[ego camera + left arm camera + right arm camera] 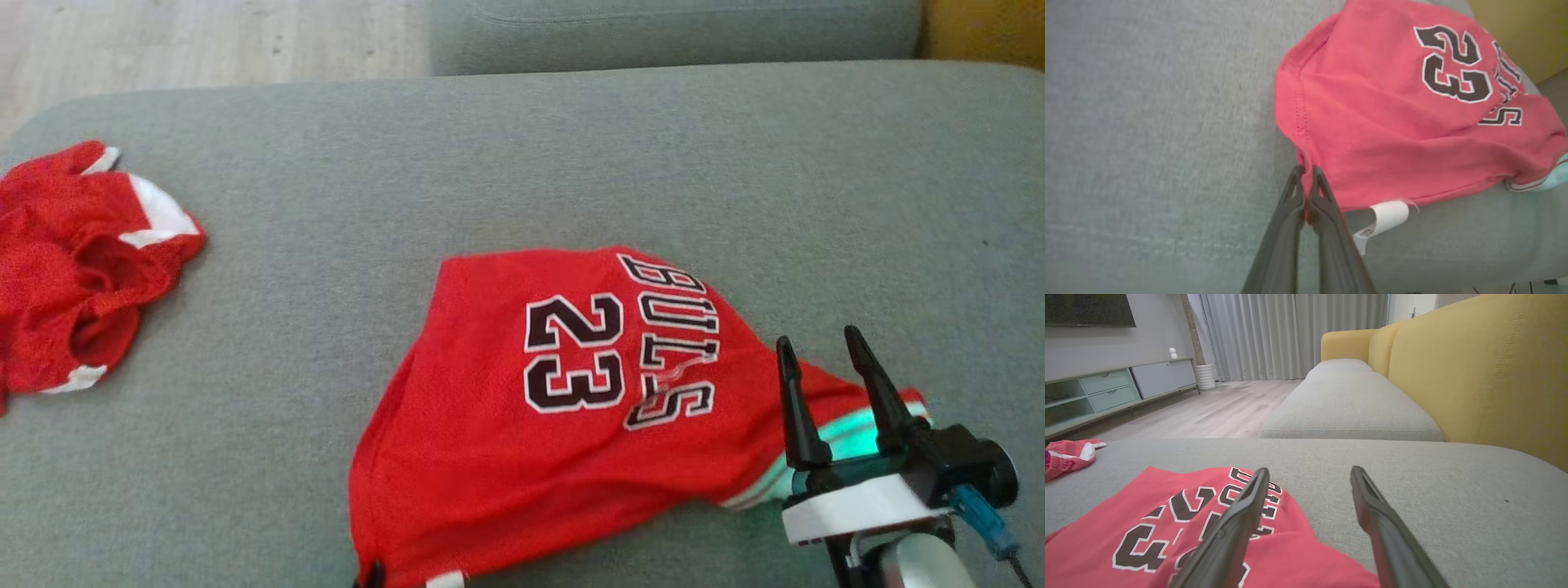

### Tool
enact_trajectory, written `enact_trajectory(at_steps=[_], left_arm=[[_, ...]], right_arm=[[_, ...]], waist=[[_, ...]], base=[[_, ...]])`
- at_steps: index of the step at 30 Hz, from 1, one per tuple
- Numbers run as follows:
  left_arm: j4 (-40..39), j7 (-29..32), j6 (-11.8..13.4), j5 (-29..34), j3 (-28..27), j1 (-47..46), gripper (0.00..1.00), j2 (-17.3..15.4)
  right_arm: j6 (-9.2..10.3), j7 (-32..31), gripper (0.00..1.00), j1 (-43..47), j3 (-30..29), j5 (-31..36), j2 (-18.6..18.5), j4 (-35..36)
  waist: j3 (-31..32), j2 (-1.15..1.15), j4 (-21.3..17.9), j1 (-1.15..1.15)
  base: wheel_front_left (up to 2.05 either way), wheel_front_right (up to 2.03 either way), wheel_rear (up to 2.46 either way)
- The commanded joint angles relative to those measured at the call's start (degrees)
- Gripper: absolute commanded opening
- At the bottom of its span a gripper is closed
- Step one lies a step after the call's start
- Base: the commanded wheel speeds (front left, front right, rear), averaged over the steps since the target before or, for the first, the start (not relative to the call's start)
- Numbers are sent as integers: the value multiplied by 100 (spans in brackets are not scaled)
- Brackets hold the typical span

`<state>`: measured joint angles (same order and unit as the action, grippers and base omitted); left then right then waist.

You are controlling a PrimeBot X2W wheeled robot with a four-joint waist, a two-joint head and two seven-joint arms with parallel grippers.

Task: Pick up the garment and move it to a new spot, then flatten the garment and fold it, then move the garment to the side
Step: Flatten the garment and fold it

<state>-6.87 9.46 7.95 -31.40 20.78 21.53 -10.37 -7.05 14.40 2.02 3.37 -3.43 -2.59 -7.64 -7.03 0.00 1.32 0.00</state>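
- Red mesh jersey (522, 425), lettered BULLS 23, lies on the grey cushion (571, 147), right of centre and toward the near edge; its lettering faces up
- It is neither flat nor folded: the cloth sags in soft ridges, the near-left end is drawn into a bunched corner, and the right end is rumpled over its white trim (849, 429)
- The left gripper (1306, 179) has its fingers pressed together on that near-left corner, with a sliver of red cloth showing between them; a white label (1390, 214) hangs from the hem just beside them
- The right gripper (819, 336) stands with its fingers well apart and nothing between them, over the jersey's right end; from the wrist view it seems to sit slightly above the cloth rather than on it, though the angle makes that hard to judge
- A second red garment (73, 261) with white trim lies crumpled at the far left of the cushion, well apart from the jersey
- Judged from this, the task is in its early to middle part: the jersey is on open cushion with room around it, so the move to a new spot looks done or nearly so
- What is left appears to be most of the work: taking the right end, pulling the cloth flat, folding it, and moving the folded jersey to the side
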Motion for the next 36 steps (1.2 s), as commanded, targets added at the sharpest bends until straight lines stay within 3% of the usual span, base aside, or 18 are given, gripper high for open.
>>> enact_trajectory(at_steps=[1, 4, 6, 9, 14, 16, 21, 24, 29, 36], left_arm=[[-108, 19, -45, -15, -120, -137, 0, 26], [83, 110, -13, 37, -111, -105, 3, -75], [140, 170, 23, 17, -168, -88, 100, -138], [42, 261, 162, 71, -372, -107, 100, -348], [-615, 296, 714, 525, -987, -293, 100, -883], [-992, 274, 814, 654, -1132, -579, 100, -982], [-1114, 579, 545, 934, -745, -1562, 100, -1112], [-701, 855, 221, 1072, -198, -2524, 100, -902], [807, 1006, -214, 964, 349, -3977, 100, -183], [2881, 1395, -735, 764, 568, -5152, 100, 165]], right_arm=[[-44, 60, 100, -95, 155, 38, -29, 138], [-44, 60, 100, -124, 197, 18, -29, 123], [-44, 60, 100, -127, 225, 8, -29, 110], [-44, 60, 100, -126, 223, -31, -29, 109], [-44, 60, 100, -121, 230, -93, -29, 129], [-44, 60, 100, -136, 224, -133, -29, 143], [-44, 60, 100, -214, 326, -209, -29, 141], [-44, 60, 100, -322, 393, -270, -29, 152], [-44, 60, 100, -440, 481, -304, -29, 154], [-44, 60, 100, -469, 545, -322, -29, 142]], waist=[[32, 0, 20, 0], [60, 0, -90, 0], [75, 0, -215, 0], [95, 0, -443, 0], [82, 0, -856, 0], [52, 0, -993, 0], [-59, 0, -1282, 0], [-175, 0, -1535, 0], [-359, 0, -1941, 0], [-494, 0, -2407, 0]], base=[[0, 0, 0], [0, 0, 0], [0, 0, 0], [0, 0, 0], [0, 0, 0], [0, 0, 0], [0, 0, 0], [0, 0, 0], [0, 0, 0], [0, 0, 0]])
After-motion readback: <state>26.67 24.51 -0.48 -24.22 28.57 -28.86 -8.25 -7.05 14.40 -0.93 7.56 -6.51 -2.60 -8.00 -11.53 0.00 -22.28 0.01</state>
